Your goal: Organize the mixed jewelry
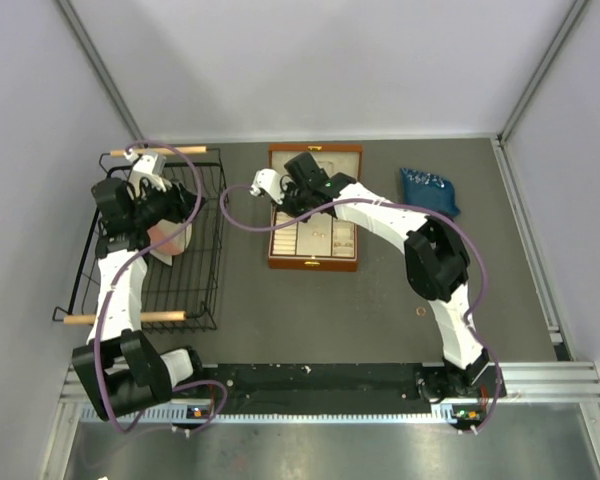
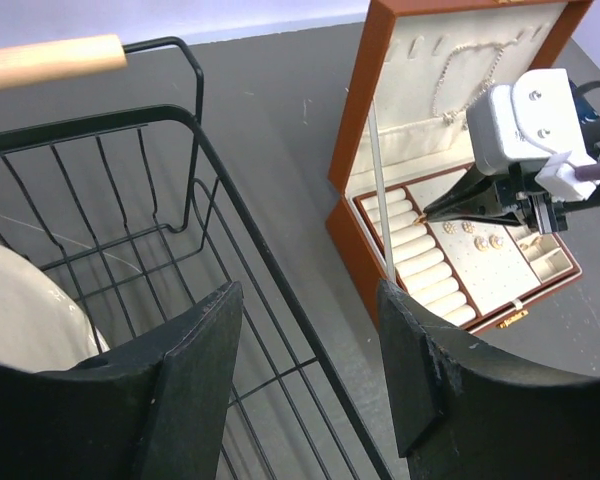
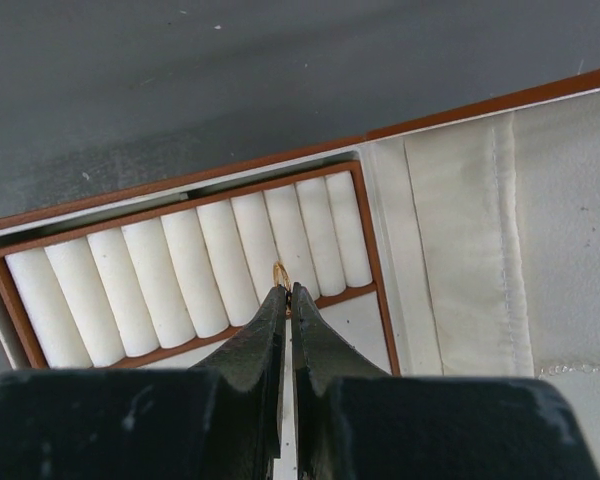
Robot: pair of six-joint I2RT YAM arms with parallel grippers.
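Note:
My right gripper [image 3: 286, 291] is shut on a tiny gold ring [image 3: 280, 271]. It holds the ring just over the white ring rolls [image 3: 170, 275] of the open brown jewelry box [image 1: 313, 262]. In the left wrist view the right gripper [image 2: 426, 212] points down at those rolls [image 2: 420, 262]. A thin silvery necklace [image 2: 458, 75] hangs inside the cream lid. Small gold studs [image 2: 472, 236] sit on the box's pad. Another tiny ring [image 1: 421, 312] lies on the table, to the right of the box. My left gripper [image 2: 310, 300] hangs open and holds nothing, above the black wire basket [image 2: 230, 195].
The wire basket [image 1: 218, 250] with wooden handles stands to the left of the box and holds a cream-white dish [image 2: 20, 320]. A blue pouch [image 1: 428, 190] lies at the back right. Grey walls close in the table on both sides and at the back.

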